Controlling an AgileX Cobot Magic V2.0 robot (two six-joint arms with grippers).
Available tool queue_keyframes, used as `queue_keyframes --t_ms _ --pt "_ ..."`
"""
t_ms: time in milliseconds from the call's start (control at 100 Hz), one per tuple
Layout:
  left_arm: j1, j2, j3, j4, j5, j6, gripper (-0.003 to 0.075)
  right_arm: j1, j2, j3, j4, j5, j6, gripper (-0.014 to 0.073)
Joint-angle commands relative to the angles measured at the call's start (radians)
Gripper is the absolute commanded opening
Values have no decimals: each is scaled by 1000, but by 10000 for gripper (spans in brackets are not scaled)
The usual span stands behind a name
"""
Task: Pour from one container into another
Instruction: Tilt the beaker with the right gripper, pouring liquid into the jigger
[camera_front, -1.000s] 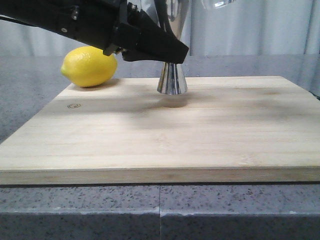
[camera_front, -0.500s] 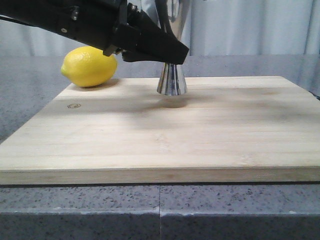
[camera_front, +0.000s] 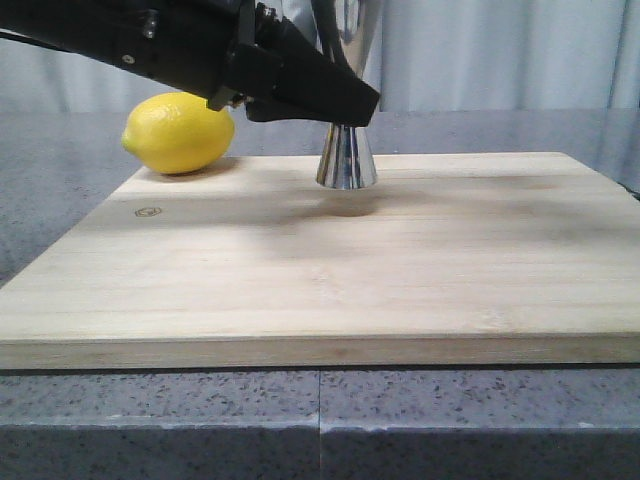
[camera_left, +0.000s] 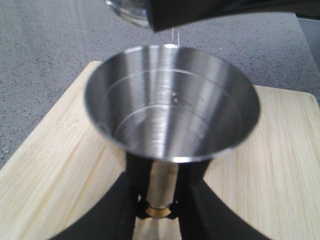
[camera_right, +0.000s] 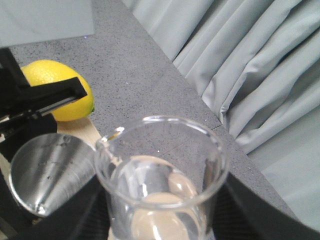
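A lemon (camera_front: 178, 132) lies at the far left corner of the board (camera_front: 330, 270), half on it, well left of the jigger (camera_front: 346, 160). The left arm reaches in over the lemon and hides the jigger's waist in the front view. The left gripper (camera_left: 156, 212) is clamped on the jigger's gold-banded waist, a finger (camera_left: 192, 195) on each side; the jigger stands upright near the board's far edge, its base on the wood. The right gripper (camera_right: 165, 220) holds the beaker (camera_right: 161, 175) between its dark fingers, a little clear liquid pooled inside, its lip turned toward the jigger's open cup just beside it. A thin seam in the counter shows above the jigger's rim in the left wrist view. Nearer than the jigger and to its right the board lies bare to its edges; grey speckled counter (camera_front: 480, 420) surrounds it, curtains (camera_front: 500, 50) behind.
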Motion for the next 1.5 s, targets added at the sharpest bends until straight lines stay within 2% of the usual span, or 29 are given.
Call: queue_keyframes --t_ms 0,670,830,1140,1490 --pt "-8 -54 -31 -72 52 -3 82 -5 -31 -39 -34 -79 -6 299" --pt "-8 -54 -31 -72 60 -3 82 -5 -27 -46 -115 -109 -6 299" --pt "-8 -54 -31 -70 60 -3 82 -5 4 -95 -133 -49 -6 299" --pt "-8 -54 -31 -70 60 -3 83 -5 17 -108 -272 -40 -6 299" --pt "-8 -54 -31 -70 60 -3 82 -5 17 -108 -360 -33 -6 299"
